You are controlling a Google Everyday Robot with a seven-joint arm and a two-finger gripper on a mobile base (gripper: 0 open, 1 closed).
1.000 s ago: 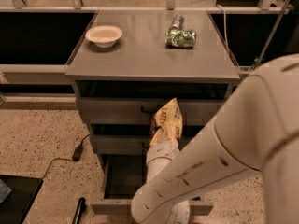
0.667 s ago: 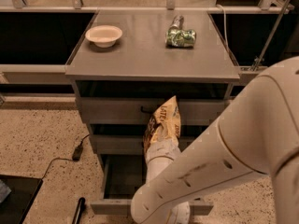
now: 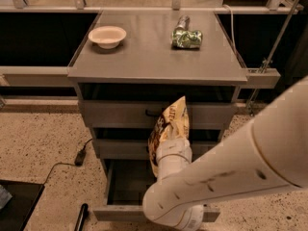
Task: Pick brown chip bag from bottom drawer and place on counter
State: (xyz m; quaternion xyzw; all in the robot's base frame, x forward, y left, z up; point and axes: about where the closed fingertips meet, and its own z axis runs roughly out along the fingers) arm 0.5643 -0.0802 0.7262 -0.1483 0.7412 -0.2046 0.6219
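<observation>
The brown chip bag [image 3: 168,126], tan-edged with a dark centre, hangs in the air in front of the two upper drawers, above the open bottom drawer [image 3: 127,184]. My gripper [image 3: 169,146] is shut on the bag's lower part, at the end of my white arm that comes up from the bottom right. The arm hides the right side of the drawer. The bag's top is still below the level of the grey counter [image 3: 154,61].
A white bowl [image 3: 107,35] stands at the counter's back left and crushed green and silver cans at its back right. A black cable and plug [image 3: 79,156] lie on the speckled floor at the left. A dark object [image 3: 81,217] lies by the drawer's front left corner.
The gripper has lifted the chip bag a little higher and slightly to the right in front of the drawers. Everything on the counter is as it was.
</observation>
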